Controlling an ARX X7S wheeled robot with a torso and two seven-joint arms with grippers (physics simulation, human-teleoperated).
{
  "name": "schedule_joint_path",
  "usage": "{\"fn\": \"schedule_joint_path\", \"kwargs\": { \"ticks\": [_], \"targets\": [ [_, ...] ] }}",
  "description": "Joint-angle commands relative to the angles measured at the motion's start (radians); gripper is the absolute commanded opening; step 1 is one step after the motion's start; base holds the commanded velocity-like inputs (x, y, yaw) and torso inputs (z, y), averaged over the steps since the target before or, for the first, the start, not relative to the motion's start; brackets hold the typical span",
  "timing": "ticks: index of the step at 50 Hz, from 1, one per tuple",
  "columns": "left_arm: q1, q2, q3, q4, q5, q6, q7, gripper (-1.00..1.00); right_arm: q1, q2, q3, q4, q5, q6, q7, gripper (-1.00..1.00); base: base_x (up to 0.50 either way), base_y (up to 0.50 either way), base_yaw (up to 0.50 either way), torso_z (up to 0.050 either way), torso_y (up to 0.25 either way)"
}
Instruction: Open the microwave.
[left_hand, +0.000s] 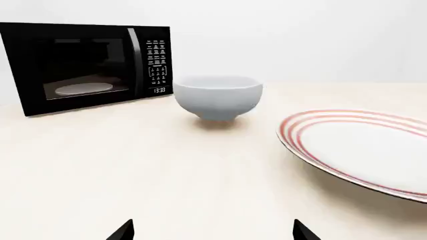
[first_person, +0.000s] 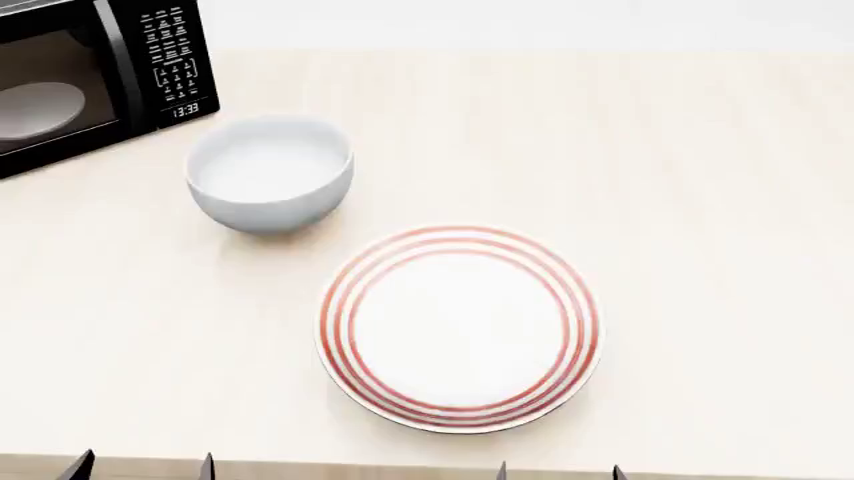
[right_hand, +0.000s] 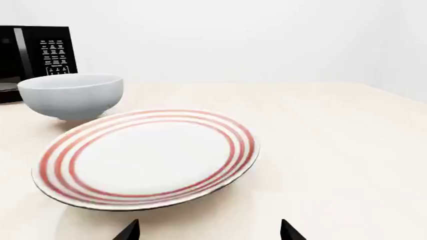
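We see little of our own body: only black fingertips. The left gripper (left_hand: 213, 232) shows two dark, pointed, wedge-shaped tips, plain and unmarked. The right gripper (right_hand: 210, 231) looks the same, two black angular points. From the head camera, four small black tips peek up at the near table edge.

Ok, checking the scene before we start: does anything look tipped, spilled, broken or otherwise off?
Nothing stands out. The microwave sits flat on the table with its door shut and the turntable showing through the glass. The bowl stands upright and looks empty, and the red-ringed plate lies flat, with nothing spilled around them.
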Motion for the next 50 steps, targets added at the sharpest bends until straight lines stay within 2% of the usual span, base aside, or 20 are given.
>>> {"fn": "schedule_joint_path", "kwargs": {
  "ticks": [1, 13, 23, 29, 50],
  "targets": [
    [0.008, -0.014, 0.017, 0.024, -0.023, -0.008, -0.019, 1.00, -0.009, 0.013, -0.016, -0.036, 0.011, 0.014, 0.036, 1.00, 0.00, 0.00, 0.00, 0.000, 0.000],
    [0.069, -0.058, 0.061, 0.209, -0.036, -0.058, -0.062, 1.00, -0.070, 0.060, -0.063, -0.214, 0.040, 0.044, 0.066, 1.00, 0.00, 0.00, 0.00, 0.000, 0.000],
    [0.057, -0.074, 0.080, 0.172, -0.028, -0.033, -0.092, 1.00, -0.082, 0.078, -0.099, -0.231, 0.031, 0.025, 0.080, 1.00, 0.02, 0.08, 0.00, 0.000, 0.000],
    [0.060, -0.080, 0.080, 0.183, -0.068, -0.046, -0.086, 1.00, -0.076, 0.082, -0.123, -0.214, 0.028, 0.018, 0.086, 1.00, 0.12, 0.31, 0.00, 0.000, 0.000],
    [0.064, -0.106, 0.106, 0.191, -0.068, -0.036, -0.132, 1.00, -0.075, 0.108, -0.160, -0.219, 0.037, 0.016, 0.114, 1.00, 0.17, 0.39, 0.00, 0.000, 0.000]
  ]
}}
